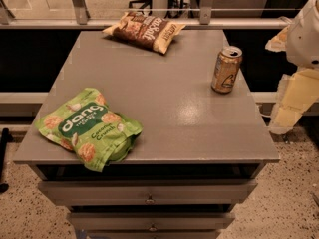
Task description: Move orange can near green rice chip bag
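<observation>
Nearest the camera are the stacked grey drawer fronts (pixel 149 190) under the table's front edge, with 2 small pulls showing down the middle; above them spreads the flat grey table top (pixel 189 118), and speckled floor (pixel 294 198) lies to either side. At the front left corner the green rice chip bag (pixel 89 127) lies flat, printed face up, its lower end reaching the table's front edge; its white lettering runs slantwise on a dark green band, with round chips pictured around it. At the far edge, a little left of the middle, a brown and cream snack bag (pixel 144 30) lies flat and angled, just in front of a pale rail (pixel 239 22). To the right, the orange can (pixel 227 69) stands upright near the table's right edge, pull-tab top up, dark emblem facing the camera; it is well apart from the green bag and touches nothing but the table. Furthest right, off the table and beyond its right edge, the gripper (pixel 288 108) hangs on the white and yellowish arm, apart from the can and holding nothing; it is open.
</observation>
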Tool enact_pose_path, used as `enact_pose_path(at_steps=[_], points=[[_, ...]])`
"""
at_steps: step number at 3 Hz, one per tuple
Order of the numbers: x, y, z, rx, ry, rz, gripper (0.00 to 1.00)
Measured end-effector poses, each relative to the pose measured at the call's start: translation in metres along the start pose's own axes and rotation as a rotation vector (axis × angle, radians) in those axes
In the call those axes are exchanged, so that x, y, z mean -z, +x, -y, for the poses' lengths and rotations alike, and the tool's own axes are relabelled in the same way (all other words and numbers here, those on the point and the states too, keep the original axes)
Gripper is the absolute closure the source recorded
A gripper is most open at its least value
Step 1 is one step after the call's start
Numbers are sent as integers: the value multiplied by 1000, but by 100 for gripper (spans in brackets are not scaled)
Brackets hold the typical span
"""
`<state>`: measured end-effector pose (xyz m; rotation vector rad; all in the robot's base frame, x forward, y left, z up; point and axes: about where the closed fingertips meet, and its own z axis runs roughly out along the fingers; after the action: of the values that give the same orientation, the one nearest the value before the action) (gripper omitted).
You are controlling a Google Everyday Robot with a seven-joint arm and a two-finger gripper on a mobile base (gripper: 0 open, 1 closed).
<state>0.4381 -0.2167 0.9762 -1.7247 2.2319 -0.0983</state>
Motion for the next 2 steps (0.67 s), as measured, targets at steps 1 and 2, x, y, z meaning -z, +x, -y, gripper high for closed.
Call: enact_pose_path(at_steps=[1, 2], points=[[0, 0, 0, 0, 0, 0, 0], [-2, -1, 3, 8, 8, 23, 0]])
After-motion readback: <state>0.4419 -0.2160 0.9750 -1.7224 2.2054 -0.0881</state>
